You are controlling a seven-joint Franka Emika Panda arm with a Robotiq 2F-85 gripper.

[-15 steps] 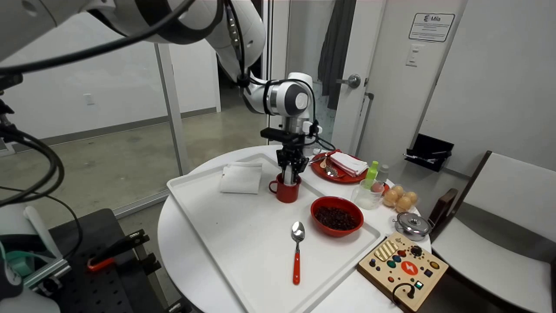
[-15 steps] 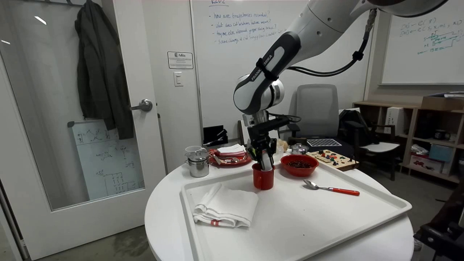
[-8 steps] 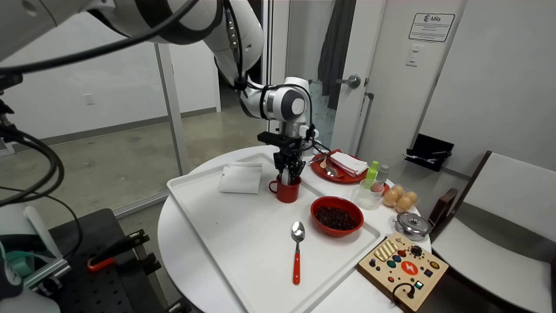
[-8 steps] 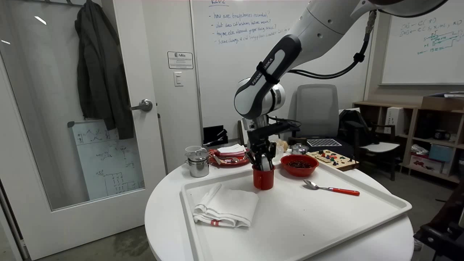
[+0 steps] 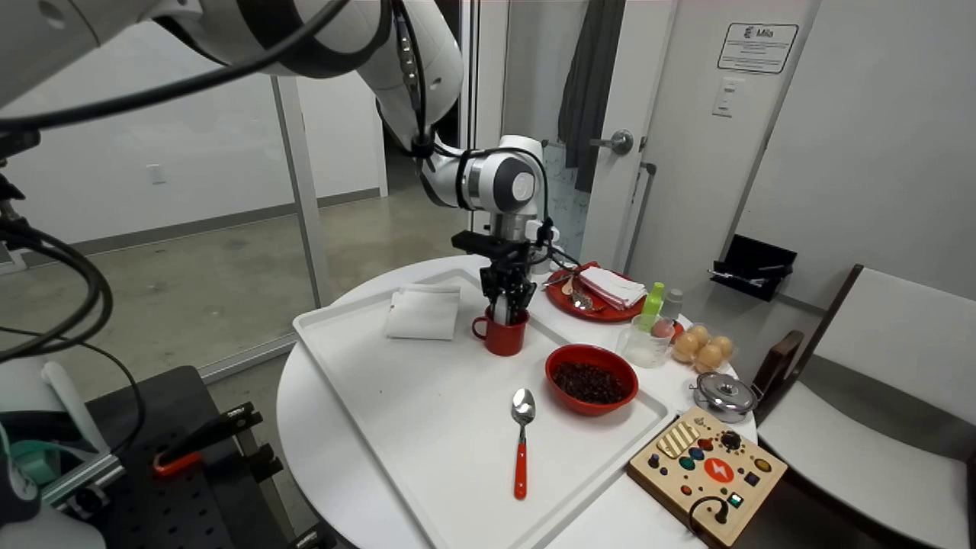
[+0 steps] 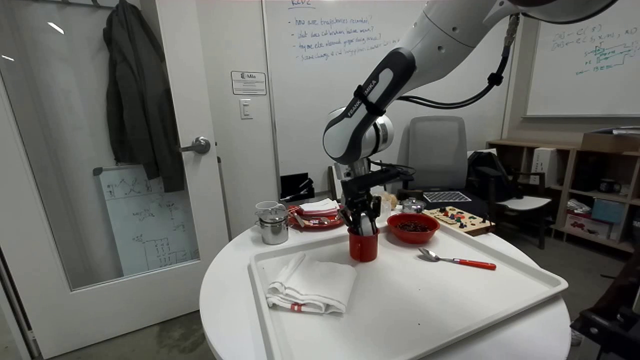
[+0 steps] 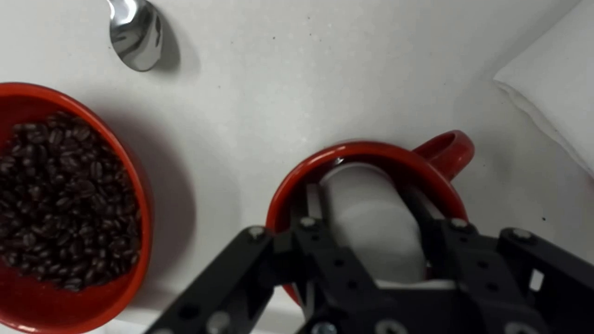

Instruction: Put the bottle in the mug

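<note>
The red mug [image 5: 506, 340] stands upright on the white tray in both exterior views. Its handle points toward the napkin. The wrist view shows the mug [image 7: 343, 148] from above. The white bottle [image 7: 371, 222] stands inside its opening, leaning a little. Its upper part sticks out above the rim in an exterior view [image 6: 368, 226]. My gripper [image 7: 364, 192] points down, fingertips below the rim inside the mug. Its fingers [image 7: 313, 200] lie close against both sides of the bottle and are opening. The bottle's blurred near end is partly hidden by the gripper.
A red bowl [image 5: 587, 380] of dark beans stands close beside the mug. A spoon [image 5: 521, 442] lies on the tray [image 5: 427, 427]. A folded white napkin [image 6: 315, 285] lies on the handle side. A red plate [image 6: 317, 225] and metal pot [image 6: 274, 231] stand beyond the tray.
Over the last second my gripper has moved down with the bottle, deeper into the mug. The bottle has become more upright. Nothing visibly differs in the exterior views since half a second ago.
</note>
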